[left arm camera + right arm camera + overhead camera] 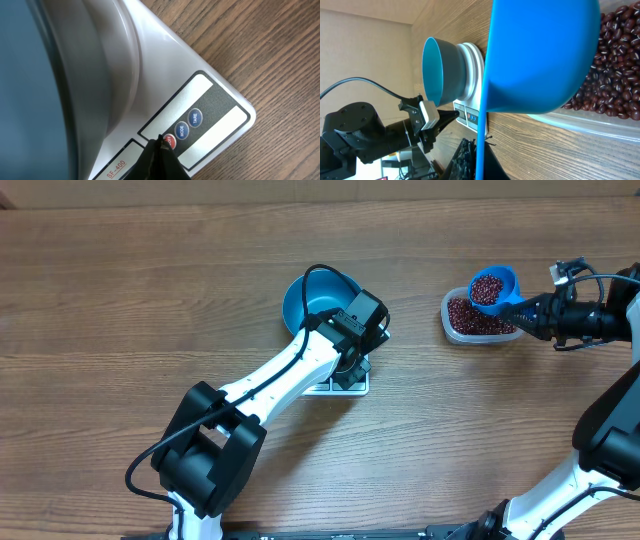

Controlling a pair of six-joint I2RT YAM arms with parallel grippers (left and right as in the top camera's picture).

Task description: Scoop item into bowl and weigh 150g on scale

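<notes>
L claw (pixel 159 150), shut & empty, presses scale's (pixel 210 97) red button (pixel 171 141); bowl (pixel 310 305) sits on scale. R claw (pixel 534 310) grips scoop (pixel 505 280) of beans (pixel 487 288) above tub (pixel 455 323). Next, prob.: carry across, tip into bowl.

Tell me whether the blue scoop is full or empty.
Full: in the overhead view the scoop carries a heap of red-brown beans, above the clear tub.

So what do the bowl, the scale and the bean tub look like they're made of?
Bowl: smooth, even teal with a soft sheen, so plastic or glazed ceramic; can't tell which. Scale: glossy white moulded plastic with a printed button panel. Tub: clear, likely thin plastic, with a see-through wall around the beans.
</notes>
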